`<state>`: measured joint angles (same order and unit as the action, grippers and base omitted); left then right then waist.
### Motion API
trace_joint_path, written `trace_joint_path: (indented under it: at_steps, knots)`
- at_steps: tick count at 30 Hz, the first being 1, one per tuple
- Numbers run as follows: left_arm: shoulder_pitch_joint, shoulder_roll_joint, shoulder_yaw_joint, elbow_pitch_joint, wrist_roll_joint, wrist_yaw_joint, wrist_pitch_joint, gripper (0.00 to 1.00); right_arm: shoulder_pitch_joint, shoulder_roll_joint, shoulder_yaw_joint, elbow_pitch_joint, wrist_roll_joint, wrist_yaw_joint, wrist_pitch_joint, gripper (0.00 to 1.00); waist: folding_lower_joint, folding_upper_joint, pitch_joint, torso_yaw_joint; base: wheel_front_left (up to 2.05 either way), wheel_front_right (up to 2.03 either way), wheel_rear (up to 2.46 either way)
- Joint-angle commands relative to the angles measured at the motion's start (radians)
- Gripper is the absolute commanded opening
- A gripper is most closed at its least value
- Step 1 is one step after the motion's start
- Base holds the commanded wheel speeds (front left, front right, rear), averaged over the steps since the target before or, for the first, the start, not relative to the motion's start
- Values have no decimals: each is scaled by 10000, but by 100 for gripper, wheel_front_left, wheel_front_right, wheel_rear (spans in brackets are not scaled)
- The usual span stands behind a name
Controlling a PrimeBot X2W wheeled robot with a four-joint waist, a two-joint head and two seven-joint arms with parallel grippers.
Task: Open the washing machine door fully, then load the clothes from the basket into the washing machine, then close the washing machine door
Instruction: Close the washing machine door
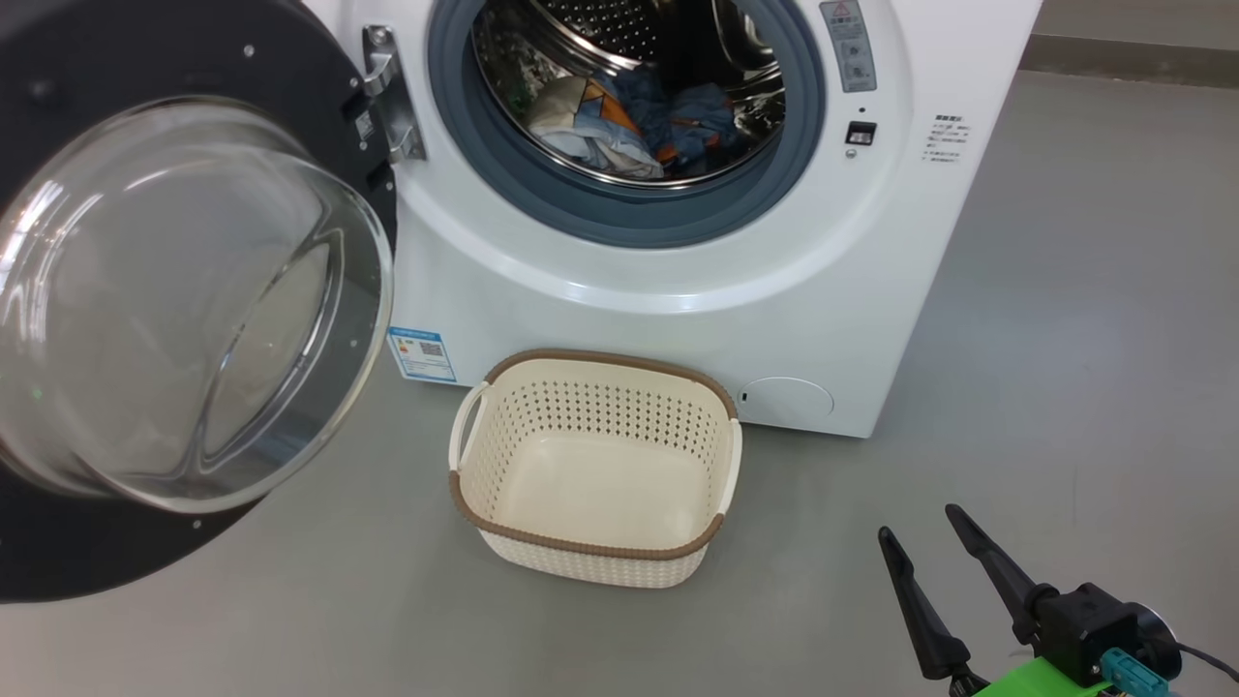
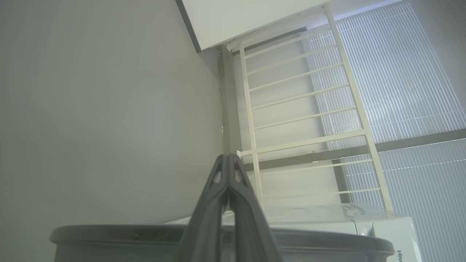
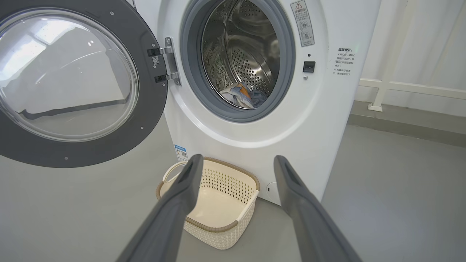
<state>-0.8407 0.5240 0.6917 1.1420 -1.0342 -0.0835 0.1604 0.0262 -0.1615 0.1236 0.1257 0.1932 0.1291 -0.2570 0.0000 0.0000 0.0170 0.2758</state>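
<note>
Smooth grey floor (image 1: 1084, 290) spreads wide to the right of the washing machine (image 1: 658, 319), with a white railing (image 3: 400, 87) behind. The door (image 1: 184, 290) hangs swung wide at left. The basket (image 1: 595, 554) sits empty, just before the machine. The clothes (image 1: 629, 126) lie in the drum. The right jaws stand wide apart and hold nothing; the left jaws are pressed together.

Right gripper (image 1: 920, 520): you see two long black tapered fingers.
Wrist housing (image 1: 1084, 624): black block on green plate (image 1: 1041, 682), with teal connector (image 1: 1128, 668) and dark cable (image 1: 1205, 658).
Left gripper (image 2: 228, 157): dark grey fingers with triangular cut-outs near the tips.
</note>
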Motion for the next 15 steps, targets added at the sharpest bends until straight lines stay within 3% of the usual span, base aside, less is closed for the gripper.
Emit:
trace_joint_path:
  at_steps: [1,15]
  knots:
    - [-105,603,-18,-155,-61,-118,143,0,9,-145,300,-234,44,16,-48,100,0,0,-46,-75,0,0,0]
    - [-111,482,-323,87,-482,-414,2190,0,129,-234,566,-145,61,16,-48,100,0,0,-163,-222,0,0,0]
